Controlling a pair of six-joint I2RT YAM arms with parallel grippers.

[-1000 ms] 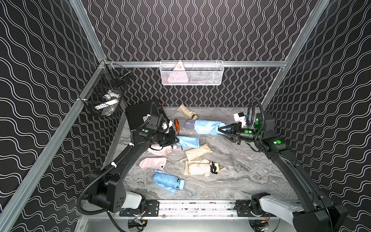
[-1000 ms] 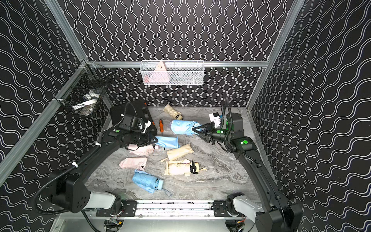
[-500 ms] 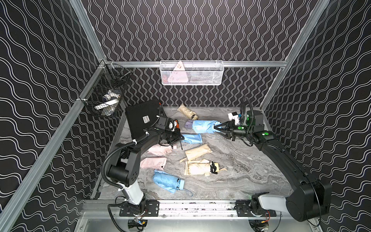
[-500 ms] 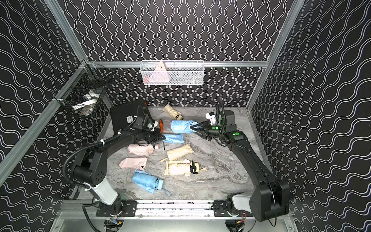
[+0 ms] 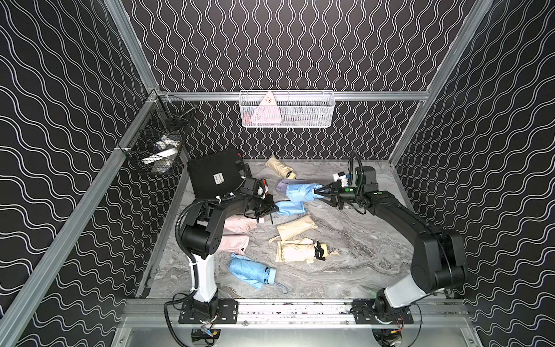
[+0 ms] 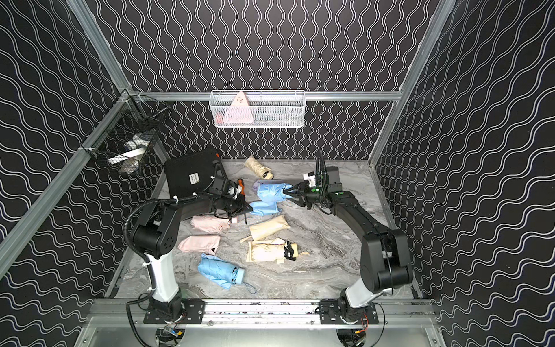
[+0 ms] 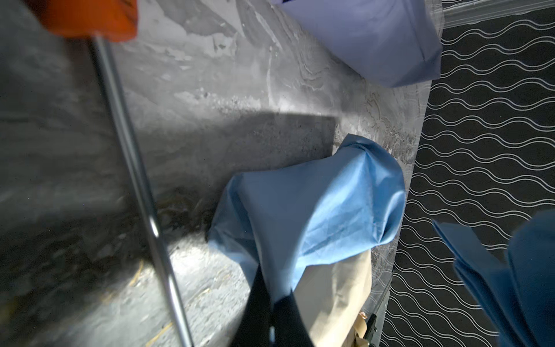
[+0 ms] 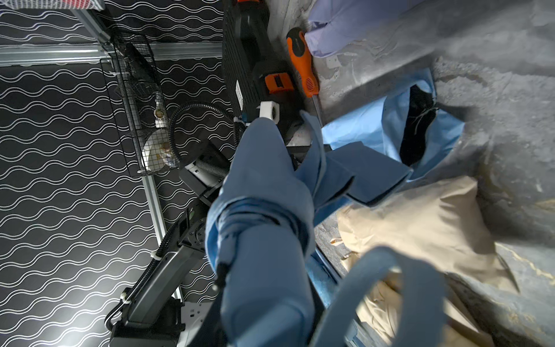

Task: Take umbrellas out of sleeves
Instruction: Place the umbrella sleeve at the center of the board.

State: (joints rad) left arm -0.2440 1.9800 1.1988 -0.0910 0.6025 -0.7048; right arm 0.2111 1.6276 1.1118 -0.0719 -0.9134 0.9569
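Both jaws tight: sleeve (image 7: 309, 210), probably umbrella (image 8: 261, 240)

L arm (image 5: 210, 222): base bolted at L end of front rail (image 5: 294, 308). White lower link upright, shoulder block on top, upper link & forearm run near-level away from rail and inward. Wrist tilted down. L tool (image 5: 272, 206) low over counter (image 5: 345, 240), pointing inward, jaws closed. In L wrist view, fingers (image 7: 255, 303) pinch edge of light blue sleeve (image 7: 306, 210).

R arm (image 5: 420, 234): base at R end of rail, white lower link tilted, big joint block above it, forearm reaching away from rail & inward. R tool (image 5: 319, 190) roughly level, farther from rail than L tool, jaws clamped on end of light blue umbrella (image 5: 300, 192). Tools near each other, not touching.
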